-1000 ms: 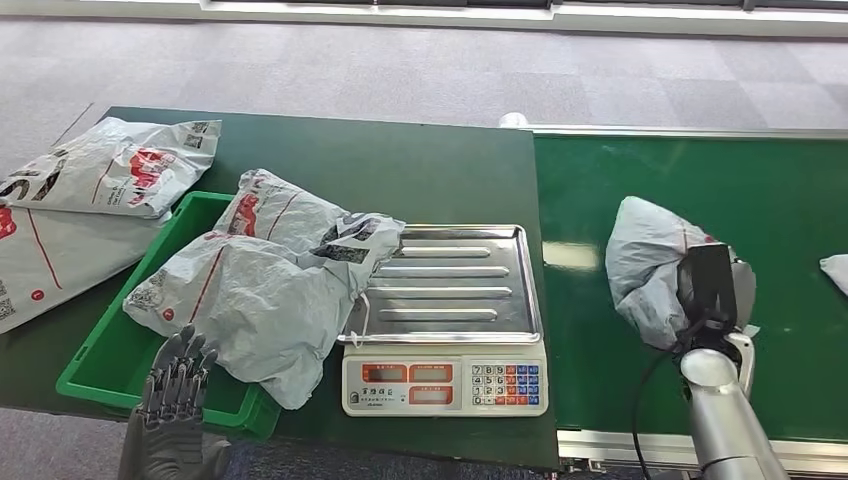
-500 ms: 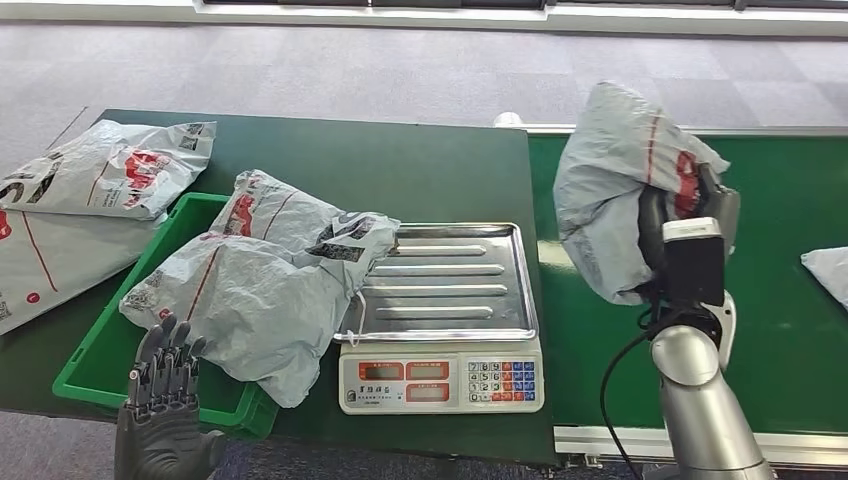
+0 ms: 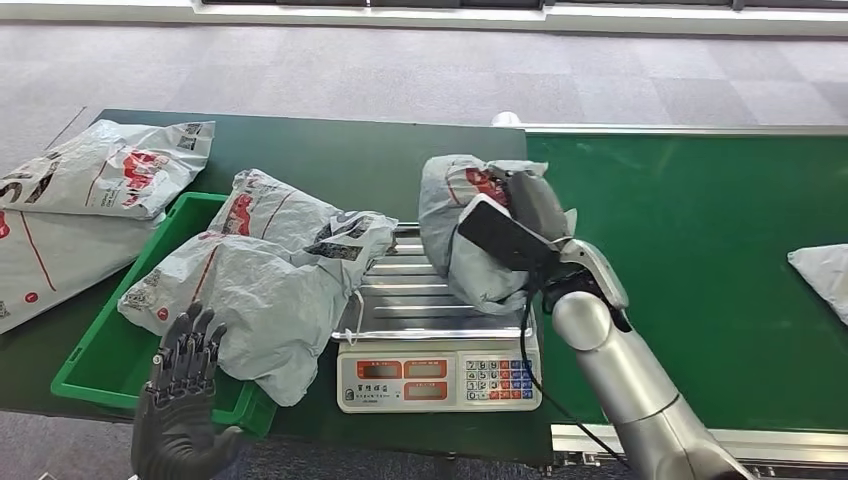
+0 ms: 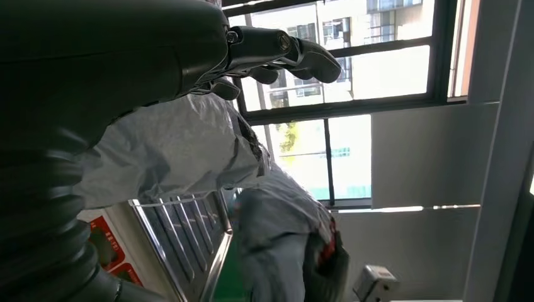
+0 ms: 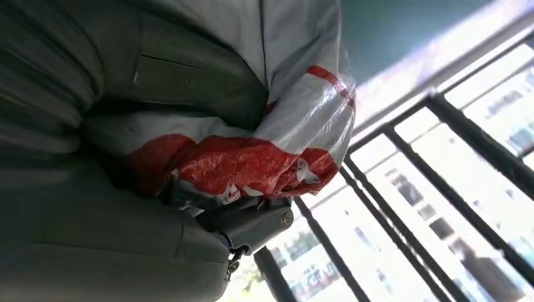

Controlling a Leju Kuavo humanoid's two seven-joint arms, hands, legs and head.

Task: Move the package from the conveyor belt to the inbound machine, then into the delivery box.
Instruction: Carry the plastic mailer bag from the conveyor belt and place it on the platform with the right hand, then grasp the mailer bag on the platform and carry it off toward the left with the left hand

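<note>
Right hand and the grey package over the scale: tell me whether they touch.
Touching. In the right wrist view the right hand grips the grey package, its red-printed plastic bunched against the hand.

Right hand lies over the package, its fingers partly in sight in the head view.
Behind the package, the scale (image 3: 440, 340) tray's far corner is covered; a second package (image 3: 825, 275) on the conveyor belt (image 3: 700, 250), well apart from the fingers, is cropped.
</note>
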